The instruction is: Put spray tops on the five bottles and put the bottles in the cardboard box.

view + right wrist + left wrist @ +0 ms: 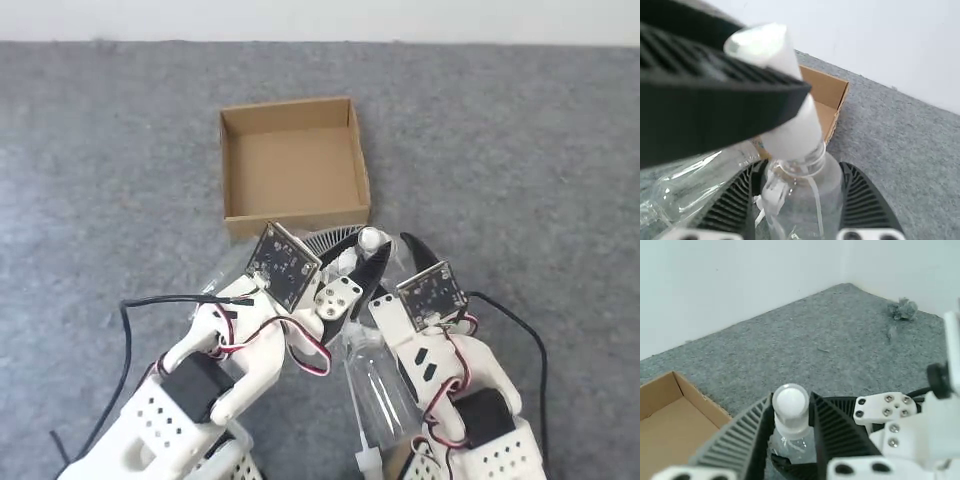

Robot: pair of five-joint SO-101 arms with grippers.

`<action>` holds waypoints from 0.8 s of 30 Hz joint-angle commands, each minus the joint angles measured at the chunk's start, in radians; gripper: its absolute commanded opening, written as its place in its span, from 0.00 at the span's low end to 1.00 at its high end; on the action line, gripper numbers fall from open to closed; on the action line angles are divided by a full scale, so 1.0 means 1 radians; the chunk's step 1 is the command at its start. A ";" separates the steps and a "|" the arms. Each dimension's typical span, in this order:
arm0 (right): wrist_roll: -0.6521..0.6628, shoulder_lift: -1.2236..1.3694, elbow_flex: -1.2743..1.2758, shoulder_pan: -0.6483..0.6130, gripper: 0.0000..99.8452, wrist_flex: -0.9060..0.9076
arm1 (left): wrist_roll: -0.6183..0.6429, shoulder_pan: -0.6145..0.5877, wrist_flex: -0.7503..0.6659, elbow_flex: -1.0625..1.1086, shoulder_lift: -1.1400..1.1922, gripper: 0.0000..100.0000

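Observation:
A white spray top (790, 402) sits on the neck of a clear bottle (807, 200) held upright just in front of the cardboard box (290, 165). My left gripper (790, 400) is shut on the spray top, one ribbed finger on each side. My right gripper (802, 170) is shut on the bottle's body just below the neck. In the high view the spray top (370, 240) shows between the two arms, close to the box's near right corner. The box is open and nothing is in it.
Another clear bottle (385, 385) lies on the grey carpet under the right arm, with a loose spray top (365, 462) at the near edge. More clear plastic (228, 272) shows under the left arm. A cable (150, 310) loops at the left.

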 commanded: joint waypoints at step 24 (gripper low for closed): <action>0.091 -0.021 -0.041 0.010 0.01 0.005 | -0.064 0.003 0.002 -0.030 -0.012 0.08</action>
